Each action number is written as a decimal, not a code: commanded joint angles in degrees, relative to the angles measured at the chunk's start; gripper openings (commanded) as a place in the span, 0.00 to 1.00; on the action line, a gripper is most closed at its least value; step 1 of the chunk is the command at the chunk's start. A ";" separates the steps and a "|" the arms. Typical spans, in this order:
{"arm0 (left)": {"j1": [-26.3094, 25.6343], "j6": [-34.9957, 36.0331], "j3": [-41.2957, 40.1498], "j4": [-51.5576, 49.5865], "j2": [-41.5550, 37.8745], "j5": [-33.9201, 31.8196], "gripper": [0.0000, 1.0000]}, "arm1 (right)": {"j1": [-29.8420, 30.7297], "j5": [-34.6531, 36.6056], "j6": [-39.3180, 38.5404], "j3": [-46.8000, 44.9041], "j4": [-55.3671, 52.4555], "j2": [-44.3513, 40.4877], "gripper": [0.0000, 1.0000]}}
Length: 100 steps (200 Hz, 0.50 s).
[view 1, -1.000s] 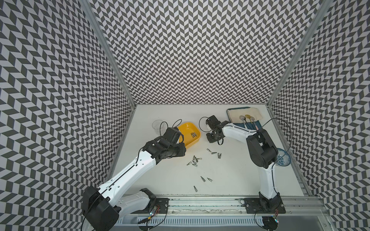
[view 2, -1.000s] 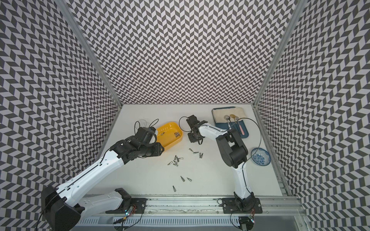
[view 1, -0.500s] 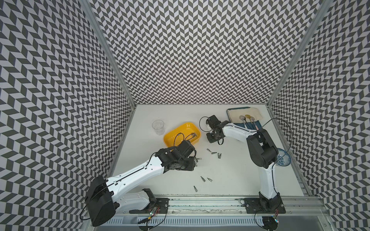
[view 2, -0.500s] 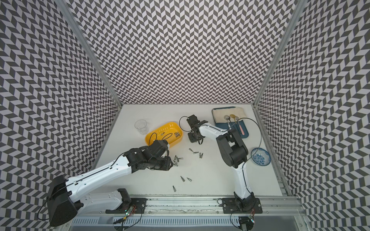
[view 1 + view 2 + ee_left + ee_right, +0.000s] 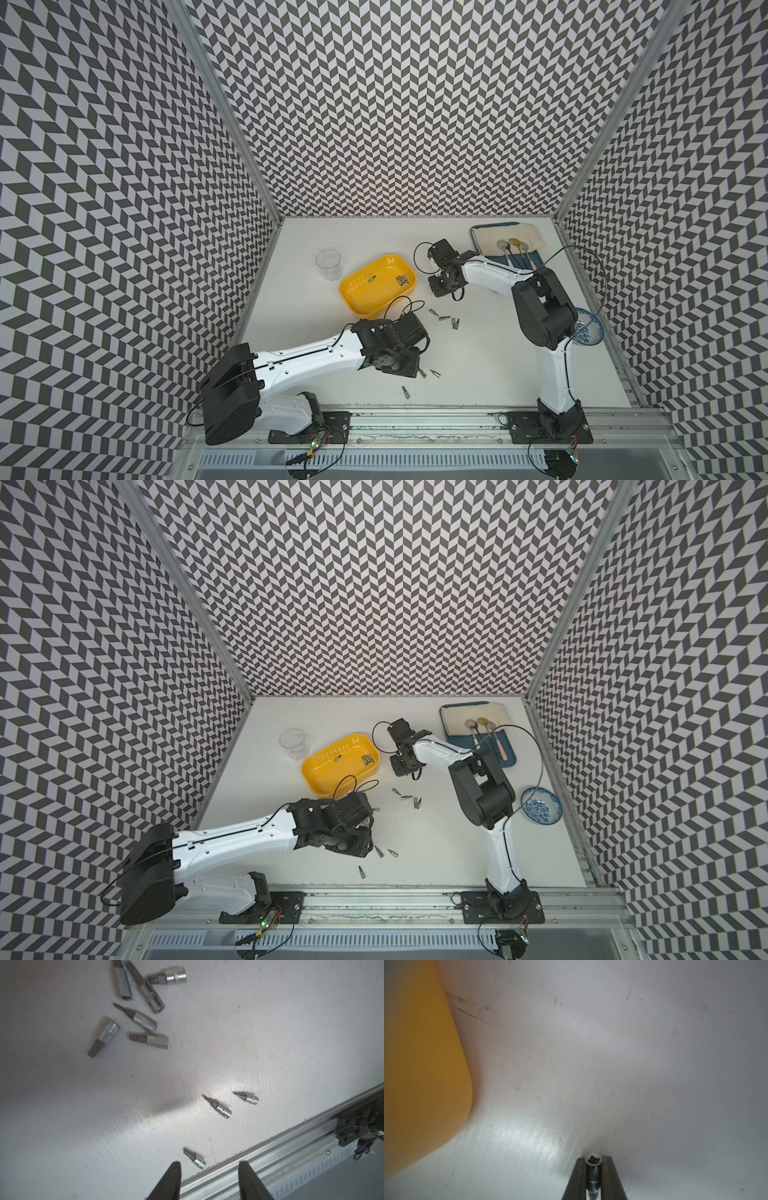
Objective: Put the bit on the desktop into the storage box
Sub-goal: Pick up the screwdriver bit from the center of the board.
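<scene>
The right gripper [image 5: 593, 1165] is clamped on a small steel bit [image 5: 593, 1160]. It pinches the bit lengthwise at the very tips of its fingers, socket end showing, low over the white desktop [image 5: 478, 374] just right of the yellow storage box [image 5: 361, 297]. I see two risks there. So slim a hold on smooth round metal could let the bit pivot or slip out on the way. A sideways move without rising first would likely strike the box's right wall and shove it. The left gripper [image 5: 209, 1164] hangs with its jaws apart and nothing between them, over the near part of the desktop where three loose bits [image 5: 422, 372] lie. The nearest bit [image 5: 195, 1159] sits close to the aluminium rail [image 5: 270, 1155]. A pinch slightly off centre could roll it toward the rail, and a finger coming down too close could land on the rail itself. A crowded cluster of bits [image 5: 144, 1021] lies under that wrist, some apparently touching, so a grasp there might take two or knock neighbours away. A few scattered bits [image 5: 444, 318] lie right of centre, and some stored bits [image 5: 401, 280] are already in the box. The only marking is a small white logo [image 5: 390, 261] on the box's far end wall, too small to read, and I can make out no other label.
</scene>
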 commanded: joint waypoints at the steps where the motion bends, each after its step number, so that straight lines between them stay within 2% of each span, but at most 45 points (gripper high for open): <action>1: -2.30 -3.83 -1.08 -0.89 0.79 -0.86 0.50 | -0.15 -0.61 0.69 -0.17 -1.65 0.10 0.00; 100: -11.01 -16.53 -0.68 -7.02 6.98 -4.36 0.54 | -0.90 -0.77 0.86 0.21 -2.09 0.14 0.00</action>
